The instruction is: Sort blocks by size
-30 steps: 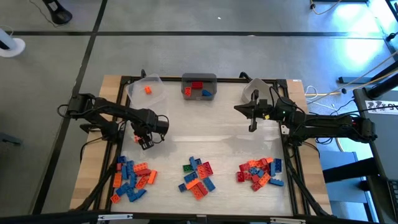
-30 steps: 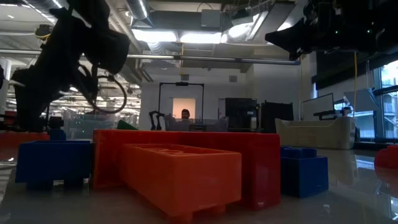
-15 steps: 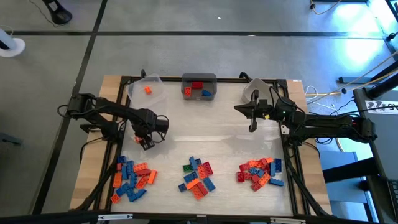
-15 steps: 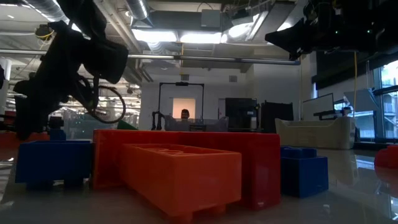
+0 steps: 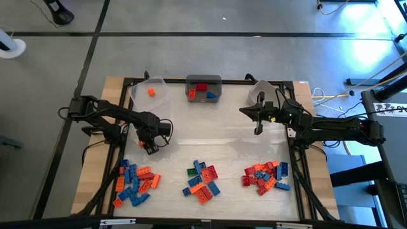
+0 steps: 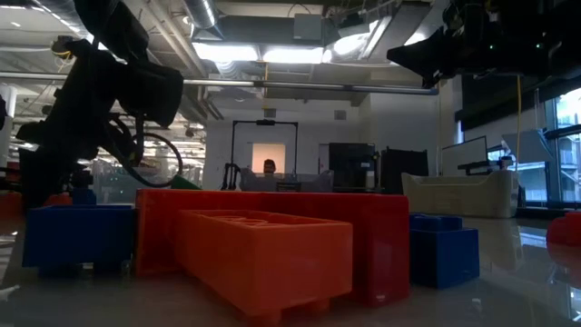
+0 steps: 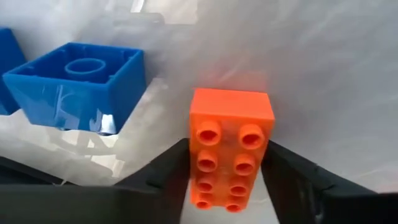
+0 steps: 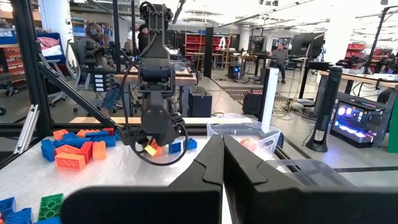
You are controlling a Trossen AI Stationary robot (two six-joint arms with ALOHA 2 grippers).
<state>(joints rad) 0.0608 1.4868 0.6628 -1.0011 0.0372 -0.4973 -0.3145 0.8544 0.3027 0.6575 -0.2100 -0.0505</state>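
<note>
- My left pincer (image 7: 227, 186) is low over the pale desk (image 5: 229, 133), its two dark fingers (image 7: 163, 177) on either side of an orange eight-stud block (image 7: 229, 149); the fingers look close against the block's long sides, but I cannot tell whether the grip is firm.
- Just beside it lies a blue block (image 7: 78, 81), hollow side up, on the glossy white surface.
- From above, my left pincer (image 5: 151, 145) sits just past the left pile of blocks (image 5: 135, 180), which is mostly blue and orange, along the near edge of the desk.
- Two more piles lie along that edge: a middle pile (image 5: 202, 180) with red, blue, orange and some green, and a right pile (image 5: 266, 175), mostly red and orange with some blue.
- My right pincer (image 5: 258, 129) hangs above the bare middle-right of the desk, well apart from every pile, fingers pressed together with nothing between them.
- At the far edge stand three bins: a clear bin (image 5: 150, 93) on the left with one orange block inside, a grey bin (image 5: 203, 88) in the middle with red and blue blocks, and another clear bin (image 5: 257, 92) on the right; I cannot tell what it contains.
- Beyond the desk lies a grey floor (image 5: 191, 57) crossed by dark lines, and a large workshop with ceiling lights, benches and other equipment.
</note>
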